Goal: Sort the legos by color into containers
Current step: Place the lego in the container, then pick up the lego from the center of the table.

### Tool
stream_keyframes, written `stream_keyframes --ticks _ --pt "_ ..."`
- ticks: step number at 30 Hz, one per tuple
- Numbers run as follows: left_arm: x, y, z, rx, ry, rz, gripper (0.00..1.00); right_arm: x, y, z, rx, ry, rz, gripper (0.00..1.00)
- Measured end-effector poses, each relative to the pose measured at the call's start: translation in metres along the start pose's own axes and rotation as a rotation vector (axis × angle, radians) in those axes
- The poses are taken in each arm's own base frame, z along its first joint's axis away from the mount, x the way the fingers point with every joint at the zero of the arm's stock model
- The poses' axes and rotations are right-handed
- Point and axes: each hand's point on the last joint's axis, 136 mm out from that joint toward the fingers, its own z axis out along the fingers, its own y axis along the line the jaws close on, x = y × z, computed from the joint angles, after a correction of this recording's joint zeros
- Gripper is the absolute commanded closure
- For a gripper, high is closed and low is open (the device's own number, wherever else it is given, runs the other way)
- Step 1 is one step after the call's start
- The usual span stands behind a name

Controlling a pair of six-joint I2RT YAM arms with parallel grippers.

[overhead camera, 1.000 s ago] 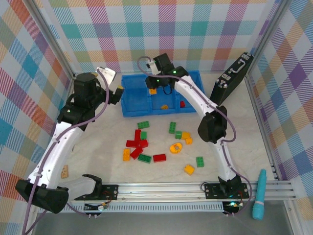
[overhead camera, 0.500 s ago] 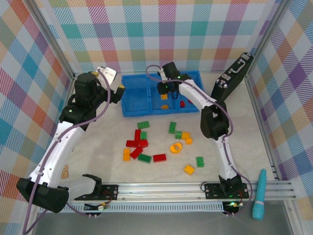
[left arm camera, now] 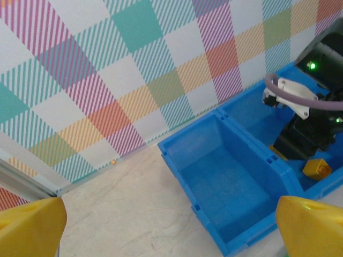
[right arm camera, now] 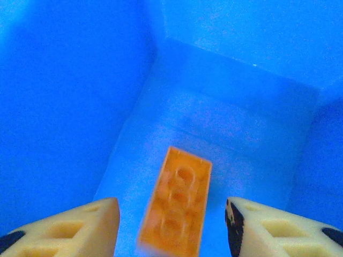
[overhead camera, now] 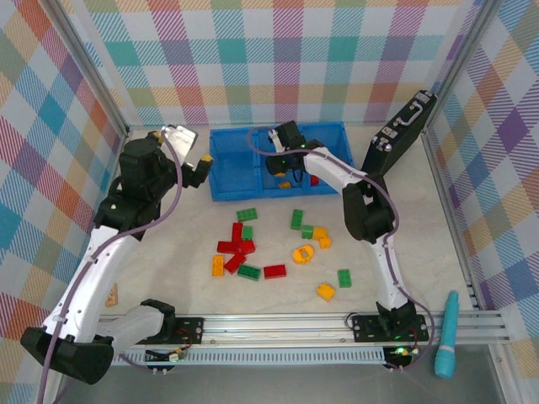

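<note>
The right gripper (right arm camera: 171, 227) is standing apart, the orange brick (right arm camera: 178, 198) sitting loose between its fingers. Reclosing while withdrawing is risking dragging it out of the blue compartment (right arm camera: 252, 118) below.

- The bin (overhead camera: 232, 172) you're sorting into looks like moulded blue plastic, with smooth walls and a faint sheen.
- The legos (overhead camera: 274, 271) are hard, glossy plastic. The orange brick (right arm camera: 176, 206) looks the same, though it's blurred.
- Your table top (overhead camera: 168, 252) is smooth, pale and marbled — mostly matt.
- The rail (overhead camera: 278, 324) at the near edge is bare brushed metal.
- On the left gripper (left arm camera: 170, 214), the fingers (left arm camera: 32, 227) are smooth yellow plastic.
- On the right gripper (right arm camera: 171, 206), the fingers (right arm camera: 75, 230) are matt cream plastic.
- The black case (overhead camera: 396, 135) has a dull, hard shell.
</note>
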Motion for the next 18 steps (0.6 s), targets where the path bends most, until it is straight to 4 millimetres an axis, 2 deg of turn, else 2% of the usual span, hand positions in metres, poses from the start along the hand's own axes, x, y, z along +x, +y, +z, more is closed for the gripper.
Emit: stream_keyframes --ticks 2,5,10,12,15,18 --pt "-0.003 0.001 -0.004 -0.003 -0.012 -0.005 0.00 0.003 0.000 -0.011 0.001 0.002 -0.005 0.35" --pt "-0.004 0.002 -0.005 -0.004 -0.015 -0.008 0.00 0.004 0.002 -0.036 0.001 -0.009 -0.006 0.33" --pt "-0.012 0.004 -0.005 -0.007 -0.023 -0.012 0.00 -0.005 0.005 -0.105 -0.008 -0.094 0.014 0.32" --pt "-0.017 0.006 -0.007 -0.006 -0.037 -0.017 0.00 -0.002 0.005 -0.135 -0.013 -0.130 0.038 0.32" --pt "-0.024 0.006 -0.009 0.001 -0.053 -0.032 0.00 0.013 0.004 -0.172 -0.018 -0.158 0.092 0.31" --pt "-0.027 0.004 -0.010 0.013 -0.064 -0.045 0.00 0.041 0.001 -0.189 -0.014 -0.143 0.168 0.31"
